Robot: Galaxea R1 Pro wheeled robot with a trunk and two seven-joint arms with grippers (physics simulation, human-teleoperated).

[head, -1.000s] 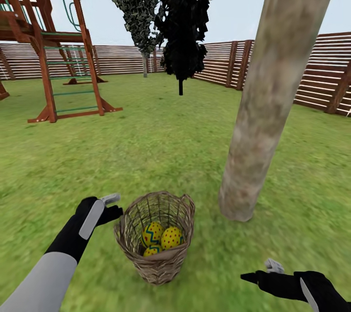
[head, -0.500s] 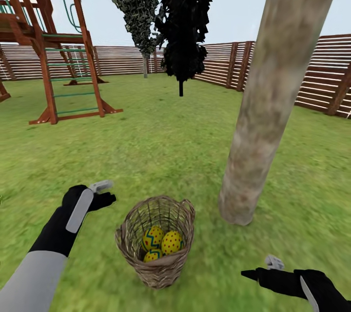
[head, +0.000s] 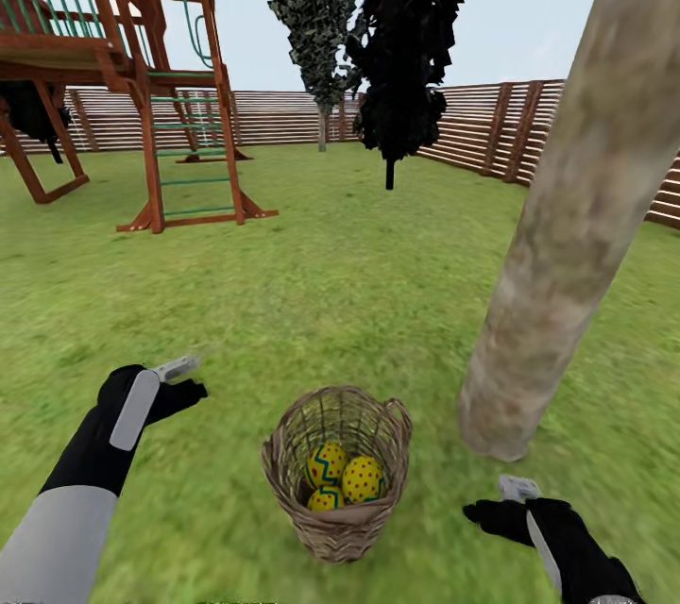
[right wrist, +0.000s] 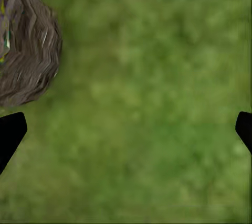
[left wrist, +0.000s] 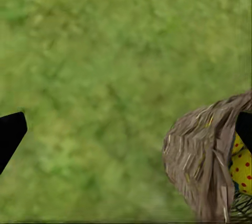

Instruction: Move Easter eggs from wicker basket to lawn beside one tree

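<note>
Three Easter eggs (head: 342,481) in wicker basket (head: 338,528), tree (head: 557,274) near

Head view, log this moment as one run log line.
eggs: three in wicker basket | basket: on lawn beside tree | left gripper: empty | right gripper: open, empty

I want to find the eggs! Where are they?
In the head view, the three yellow red-dotted eggs sit inside the brown wicker basket, left of the thick pale tree trunk.
</note>
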